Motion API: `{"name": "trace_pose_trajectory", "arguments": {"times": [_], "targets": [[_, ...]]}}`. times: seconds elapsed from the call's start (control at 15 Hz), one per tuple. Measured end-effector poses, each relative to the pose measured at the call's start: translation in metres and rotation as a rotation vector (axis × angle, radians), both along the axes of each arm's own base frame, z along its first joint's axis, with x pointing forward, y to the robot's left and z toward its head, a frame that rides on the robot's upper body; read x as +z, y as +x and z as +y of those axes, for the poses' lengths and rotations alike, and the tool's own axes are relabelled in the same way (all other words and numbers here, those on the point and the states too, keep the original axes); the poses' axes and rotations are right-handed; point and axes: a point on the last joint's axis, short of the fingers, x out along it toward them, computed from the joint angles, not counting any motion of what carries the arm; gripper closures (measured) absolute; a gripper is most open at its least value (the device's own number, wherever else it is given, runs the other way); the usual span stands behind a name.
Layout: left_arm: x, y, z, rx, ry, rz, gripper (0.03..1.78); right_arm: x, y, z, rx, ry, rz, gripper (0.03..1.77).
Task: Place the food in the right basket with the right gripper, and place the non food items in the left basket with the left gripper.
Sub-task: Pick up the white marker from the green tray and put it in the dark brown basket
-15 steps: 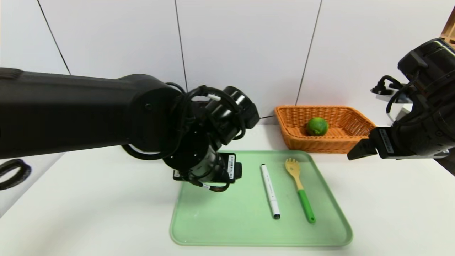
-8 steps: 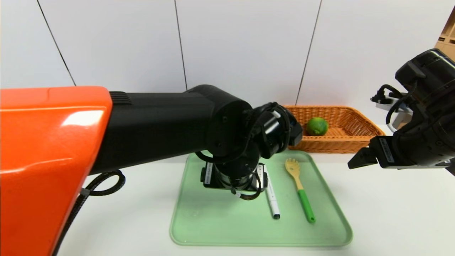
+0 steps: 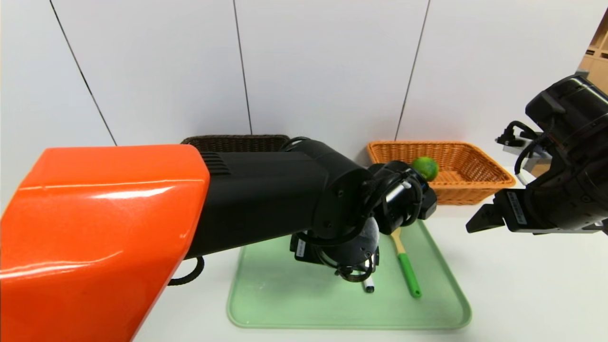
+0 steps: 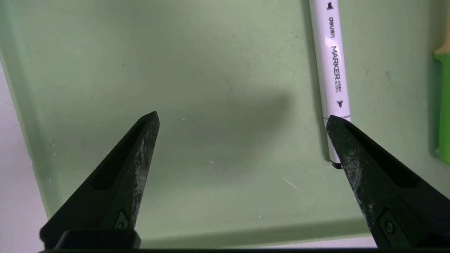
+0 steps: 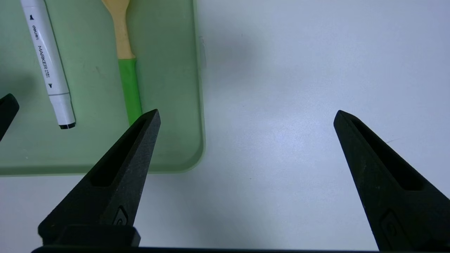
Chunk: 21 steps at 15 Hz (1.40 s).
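Left gripper (image 4: 242,117) above tray (image 3: 351,304), jaws wide apart.

White panels (image 3: 327,71) with thin dark seams rise behind the white desk (image 3: 517,285), with pale wooden shelving (image 3: 599,61) at far right.

Most of the dark brown basket (image 3: 237,142) is hidden behind the left arm (image 3: 266,194) in the head view, so its contents cannot be told. By that arm the lime (image 3: 426,168) is partly covered, as are the far edge of the green tray (image 3: 294,304), the upper part of the marker (image 3: 369,285) and the head of the spoon (image 3: 409,275). In the left wrist view the spoon is cut off, and the marker is partly masked by a fingertip (image 4: 339,133).
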Motion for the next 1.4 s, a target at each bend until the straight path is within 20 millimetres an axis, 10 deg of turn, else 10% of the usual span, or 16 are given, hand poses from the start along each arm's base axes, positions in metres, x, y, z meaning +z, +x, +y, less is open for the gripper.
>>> {"name": "trace_pose_trajectory", "arguments": {"times": [0.53, 1.0, 1.13, 1.4], "targets": [[0.002, -0.003, -0.027, -0.127, -0.063, -0.137, 0.12, -0.001, -0.004, -0.001, -0.001, -0.002, 0.005, 0.1], [-0.015, 0.001, -0.037, -0.142, -0.045, -0.133, 1.08, -0.001, -0.005, -0.001, -0.001, -0.004, 0.002, 0.1], [-0.018, 0.001, -0.038, -0.147, -0.039, -0.129, 1.77, -0.001, -0.006, -0.001, -0.001, -0.003, 0.001, 0.1], [-0.021, 0.001, -0.038, -0.15, -0.025, -0.12, 1.77, 0.0, -0.008, -0.001, 0.0, 0.0, 0.001, 0.1]]}}
